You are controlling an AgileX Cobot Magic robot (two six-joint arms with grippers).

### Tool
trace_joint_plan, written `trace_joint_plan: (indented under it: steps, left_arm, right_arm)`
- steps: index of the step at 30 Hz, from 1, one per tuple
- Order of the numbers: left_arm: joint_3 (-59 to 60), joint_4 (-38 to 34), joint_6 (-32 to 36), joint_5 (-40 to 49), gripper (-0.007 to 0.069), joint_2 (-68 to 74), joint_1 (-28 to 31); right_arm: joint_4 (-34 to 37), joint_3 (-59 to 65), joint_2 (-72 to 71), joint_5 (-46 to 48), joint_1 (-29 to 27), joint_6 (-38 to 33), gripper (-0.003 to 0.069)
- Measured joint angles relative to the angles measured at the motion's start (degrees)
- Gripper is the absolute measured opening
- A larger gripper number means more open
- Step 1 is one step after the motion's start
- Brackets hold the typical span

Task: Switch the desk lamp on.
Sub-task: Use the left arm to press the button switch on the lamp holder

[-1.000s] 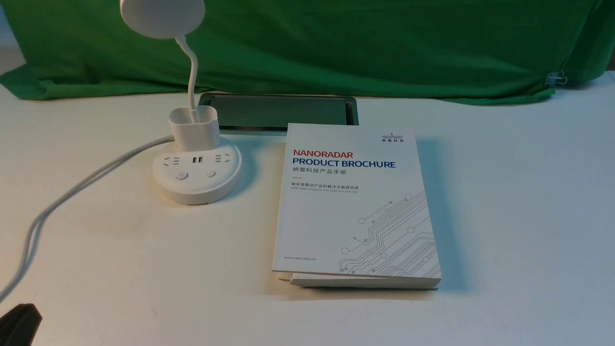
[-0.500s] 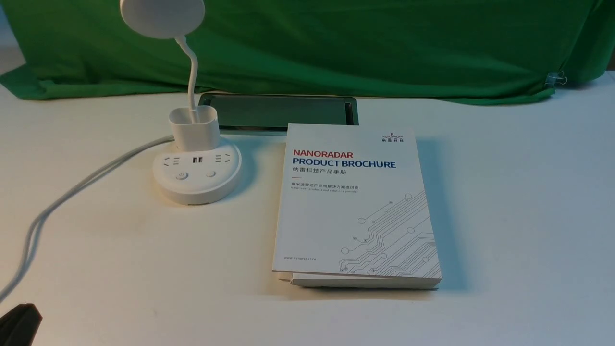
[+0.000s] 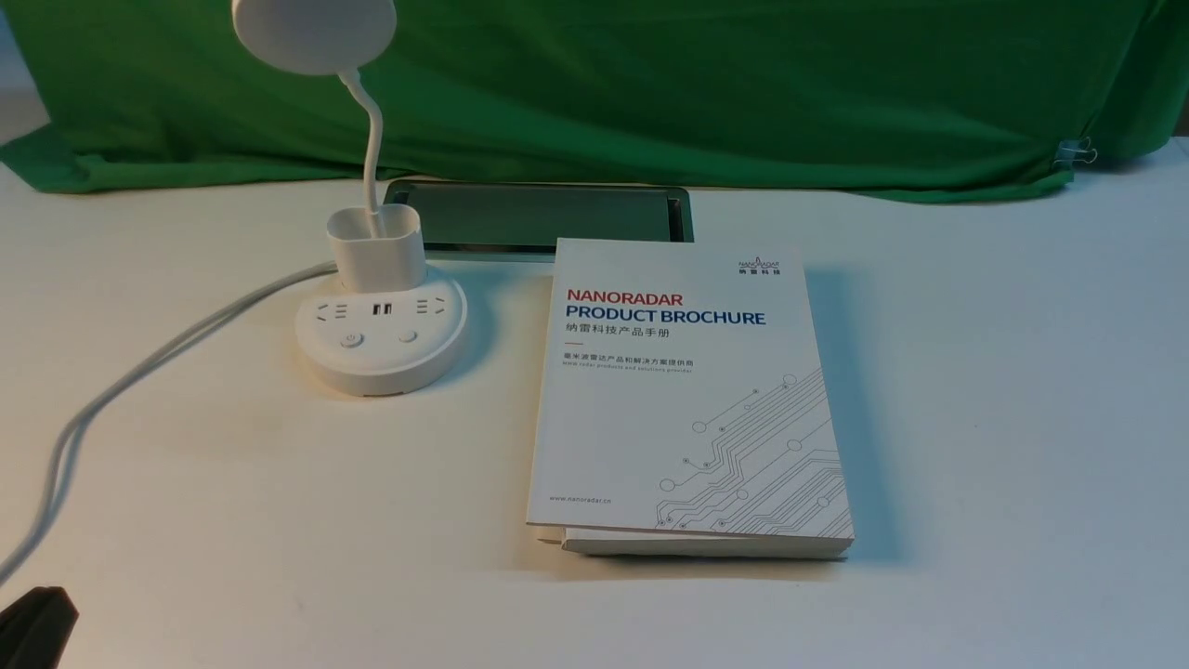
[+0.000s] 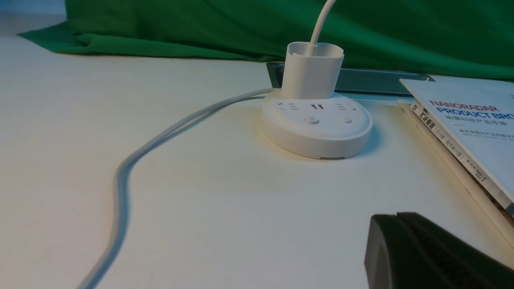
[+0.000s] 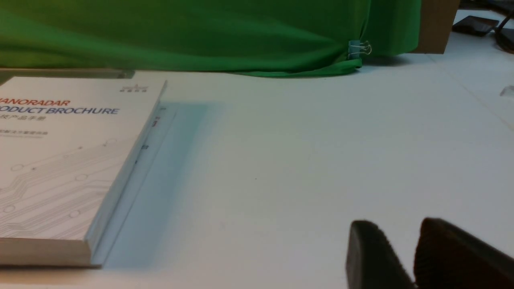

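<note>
The white desk lamp (image 3: 381, 344) stands at the back left of the table, its disc head (image 3: 314, 32) high on a bendy neck above the cup-shaped holder (image 3: 375, 246). Two round buttons (image 3: 351, 340) sit on the front of its base, which also shows in the left wrist view as the lamp base (image 4: 317, 128). The head looks unlit. My left gripper (image 3: 32, 627) is at the near left corner, well short of the lamp, its fingers (image 4: 395, 216) pressed together on nothing. My right gripper (image 5: 397, 226) hovers over bare table with a narrow gap between its tips; it is out of the front view.
A thick white brochure book (image 3: 683, 400) lies just right of the lamp. The lamp's grey cable (image 3: 139, 372) runs across the table towards the near left. A metal hatch (image 3: 548, 214) sits behind the lamp, under the green cloth backdrop (image 3: 697, 84).
The left gripper's tip has slipped very slightly towards the left edge of the front view. Lamp, book and cable have not moved.
</note>
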Motion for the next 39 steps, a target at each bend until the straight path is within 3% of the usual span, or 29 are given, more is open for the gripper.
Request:
trace_joint_plan:
  steps: [10, 24, 32, 34, 37, 38, 39]
  left_arm:
    - [0.0, 0.96, 0.0, -2.35, 0.0021, 0.0, 0.0]
    - [0.0, 2.68, -0.03, -39.42, 0.0021, 0.0, 0.0]
    - [0.0, 5.14, -10.7, -61.41, 0.0021, 0.0, 0.0]
    - [-0.54, 5.41, -10.91, -61.97, 0.0021, 0.0, 0.0]
    - [-6.07, 5.55, -11.04, -53.72, 0.0021, -0.07, 0.0]
    - [-12.48, 5.55, -10.26, -43.08, 0.0021, 0.45, 0.0]
    - [-13.12, 5.55, -10.03, -41.96, 0.0021, 0.61, 0.0]
  right_arm:
    - [0.0, 0.0, 0.0, 0.0, 0.0, 0.0, 0.0241]
    - [0.0, 0.0, 0.0, 0.0, 0.0, 0.0, 0.0241]
    - [0.0, 0.0, 0.0, 0.0, 0.0, 0.0, 0.0241]
    - [0.0, 0.0, 0.0, 0.0, 0.0, 0.0, 0.0241]
    - [0.0, 0.0, 0.0, 0.0, 0.0, 0.0, 0.0241]
    - [0.0, 0.0, 0.0, 0.0, 0.0, 0.0, 0.0241]
    - [0.0, 0.0, 0.0, 0.0, 0.0, 0.0, 0.0241]
